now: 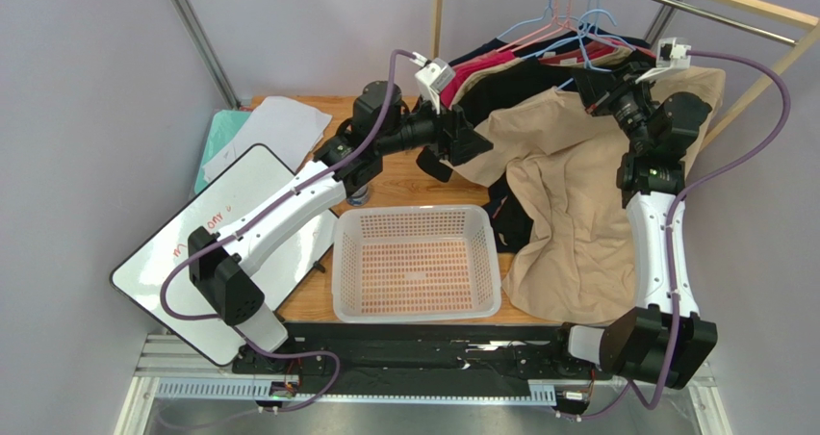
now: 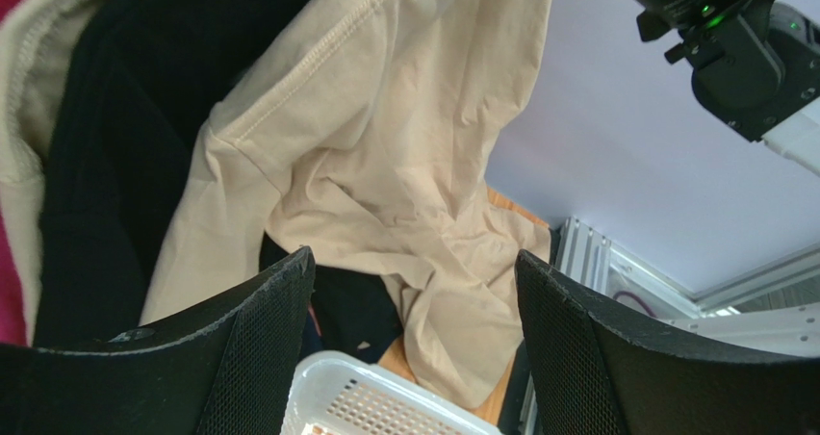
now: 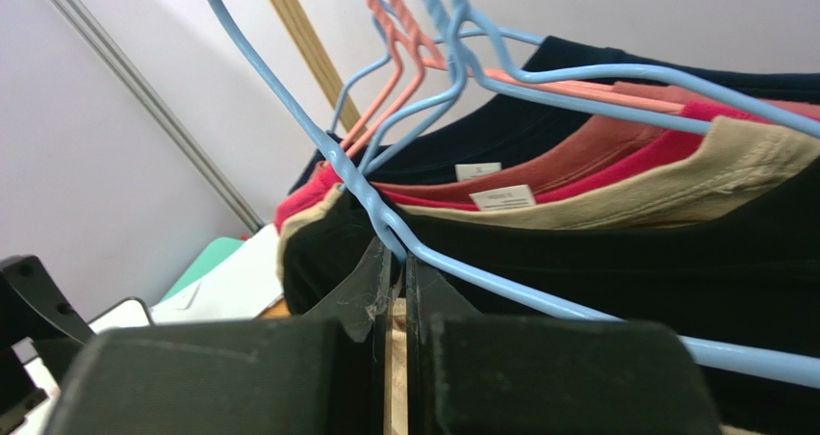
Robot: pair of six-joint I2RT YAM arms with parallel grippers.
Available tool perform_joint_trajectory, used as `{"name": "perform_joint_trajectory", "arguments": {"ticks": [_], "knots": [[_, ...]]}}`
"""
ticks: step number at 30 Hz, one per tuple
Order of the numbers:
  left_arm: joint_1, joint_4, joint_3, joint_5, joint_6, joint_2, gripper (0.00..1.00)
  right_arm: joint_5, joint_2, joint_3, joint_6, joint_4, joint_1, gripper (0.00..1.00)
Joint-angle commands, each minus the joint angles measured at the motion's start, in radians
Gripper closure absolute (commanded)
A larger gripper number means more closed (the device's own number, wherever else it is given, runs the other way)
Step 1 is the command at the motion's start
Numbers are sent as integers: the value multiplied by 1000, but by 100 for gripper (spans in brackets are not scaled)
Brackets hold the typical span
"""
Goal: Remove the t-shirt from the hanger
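Above the white perforated plastic basket [image 2: 375, 401] hangs a crumpled beige cotton t-shirt [image 2: 385, 166]; the left gripper [image 2: 414, 262] spreads its black fingers [image 2: 241, 358] wide, flanking the basket.

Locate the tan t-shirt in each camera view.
Top external: tan t-shirt centre-right, draped down past the white basket.
Left wrist: tan t-shirt upper centre, beyond the open left pincer.
Right wrist: tan t-shirt likely just the thin strip seen through the gap in the shut right pincer, bottom centre.
Shared landmark: hanging black t-shirt.

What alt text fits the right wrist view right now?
Black right gripper pinched shut on a light-blue wire hanger, at the base of its twisted neck. Behind hang black, beige, red and navy shirts.
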Motion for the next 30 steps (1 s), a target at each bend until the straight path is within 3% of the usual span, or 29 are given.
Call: {"name": "perform_joint_trajectory", "arguments": {"ticks": [1,5,8,14,23,30], "knots": [[-21,27,-40,-40,6,-150,19,18,-113,14,51,-36,42,100],[-22,-68,-106,-40,6,-249,18,63,-189,7,198,-185,62,100],[-22,-139,-177,-65,24,-341,17,54,-282,-61,335,-202,62,100],[-22,-76,-381,-85,3,-518,9,100,-435,-69,381,-329,62,100],[-25,-21,-380,148,-34,-426,9,83,-511,-67,418,-435,62,100],[-41,17,-442,161,-9,-369,11,50,-526,-64,420,-455,62,100]]}}
